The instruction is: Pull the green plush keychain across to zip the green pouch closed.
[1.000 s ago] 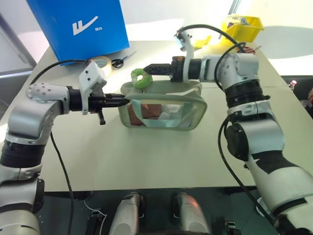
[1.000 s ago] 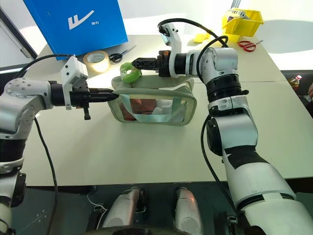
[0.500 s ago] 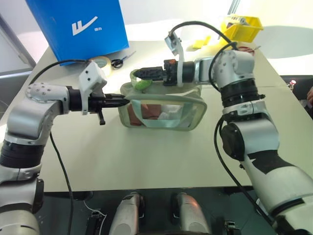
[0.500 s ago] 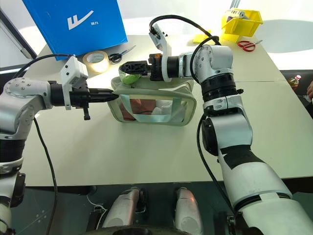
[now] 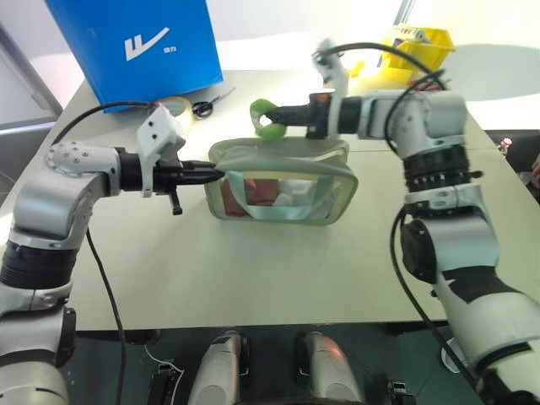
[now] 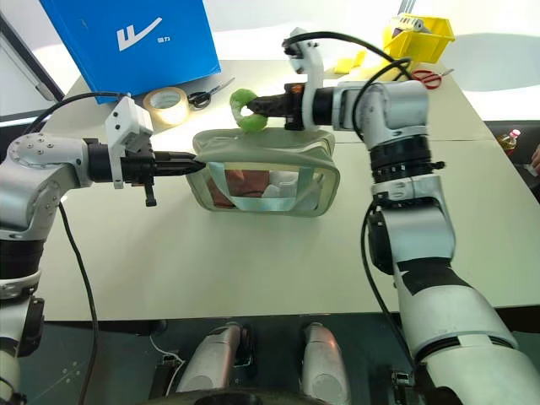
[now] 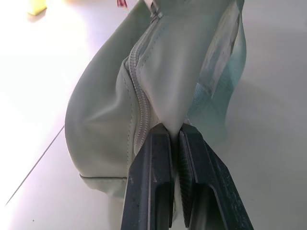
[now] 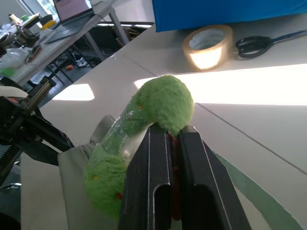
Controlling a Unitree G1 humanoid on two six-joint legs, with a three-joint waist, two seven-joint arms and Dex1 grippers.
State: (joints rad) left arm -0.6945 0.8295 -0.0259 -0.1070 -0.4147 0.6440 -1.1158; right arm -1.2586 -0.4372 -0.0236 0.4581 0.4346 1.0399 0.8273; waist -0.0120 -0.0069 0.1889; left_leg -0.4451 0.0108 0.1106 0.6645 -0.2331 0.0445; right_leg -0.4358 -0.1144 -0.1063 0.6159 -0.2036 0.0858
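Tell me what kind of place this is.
Probably a lab or workshop: a worktable with a tape roll, scissors and a yellow parts bin, plus more desks with laptops behind.

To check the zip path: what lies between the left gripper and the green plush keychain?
In the right eye view, only the green pouch's top edge runs from the left gripper to the green plush keychain, held by the right gripper.

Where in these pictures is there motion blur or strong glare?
Left eye view: the right gripper and its forearm are smeared by motion. Right wrist view: a sunlit patch glares on the table beside the tape roll. Left wrist view: the table is washed out.
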